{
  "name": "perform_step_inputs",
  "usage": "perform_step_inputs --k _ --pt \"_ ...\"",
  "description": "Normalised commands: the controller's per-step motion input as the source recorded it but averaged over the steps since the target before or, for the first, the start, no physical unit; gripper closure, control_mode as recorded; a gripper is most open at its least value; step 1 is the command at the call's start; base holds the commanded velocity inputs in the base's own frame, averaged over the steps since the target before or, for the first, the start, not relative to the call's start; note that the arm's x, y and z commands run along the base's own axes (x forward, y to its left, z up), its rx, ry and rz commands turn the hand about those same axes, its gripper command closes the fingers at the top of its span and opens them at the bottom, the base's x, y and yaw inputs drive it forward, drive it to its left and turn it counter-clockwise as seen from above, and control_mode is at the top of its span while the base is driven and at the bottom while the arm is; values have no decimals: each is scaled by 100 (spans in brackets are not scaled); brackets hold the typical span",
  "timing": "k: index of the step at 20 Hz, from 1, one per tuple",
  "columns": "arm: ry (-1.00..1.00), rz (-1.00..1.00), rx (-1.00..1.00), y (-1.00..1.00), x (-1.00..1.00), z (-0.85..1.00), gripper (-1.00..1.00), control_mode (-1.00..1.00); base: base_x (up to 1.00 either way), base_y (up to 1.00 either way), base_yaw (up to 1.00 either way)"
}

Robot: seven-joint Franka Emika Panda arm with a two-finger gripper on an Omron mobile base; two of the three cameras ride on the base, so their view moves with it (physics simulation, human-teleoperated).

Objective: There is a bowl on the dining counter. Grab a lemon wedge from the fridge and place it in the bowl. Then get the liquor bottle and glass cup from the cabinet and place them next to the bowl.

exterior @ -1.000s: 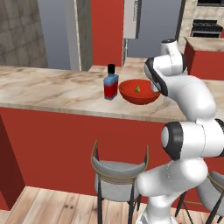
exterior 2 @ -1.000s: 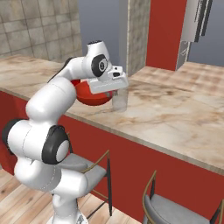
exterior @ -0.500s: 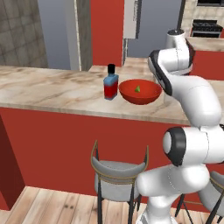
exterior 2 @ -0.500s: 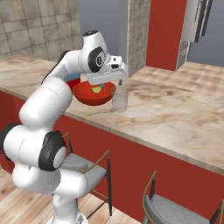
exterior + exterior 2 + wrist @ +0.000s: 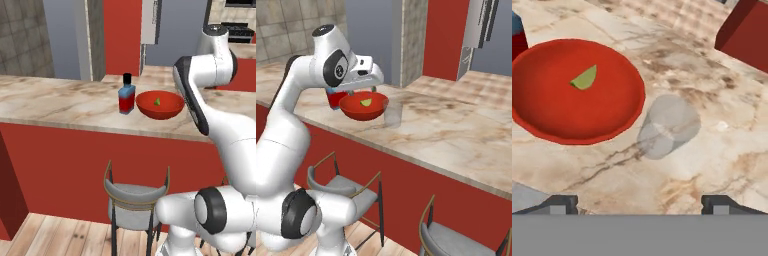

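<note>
Hand view, glass cup [image 5: 668,126] beside bowl [image 5: 542,125], gripper [image 5: 639,202] spread

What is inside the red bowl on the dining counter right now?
The bowl holds one lemon wedge, lying on its inner slope. Nothing else shows in it; the hand view looks down into the whole interior, so nothing is covered.
</note>
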Motion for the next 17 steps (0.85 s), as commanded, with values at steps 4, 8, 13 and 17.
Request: perform_step_inputs --k 4,8,13,17 --pt "-9 0 0 46 -100 4 -100 -100 0 0 0" --pt "-1 0 0 41 -100 0 -100 -100 0 0 0" --pt "1 0 2 40 -100 0 -100 -100 0 0 0" --pt "5 0 3 36 -100 0 -100 -100 0 0 0"
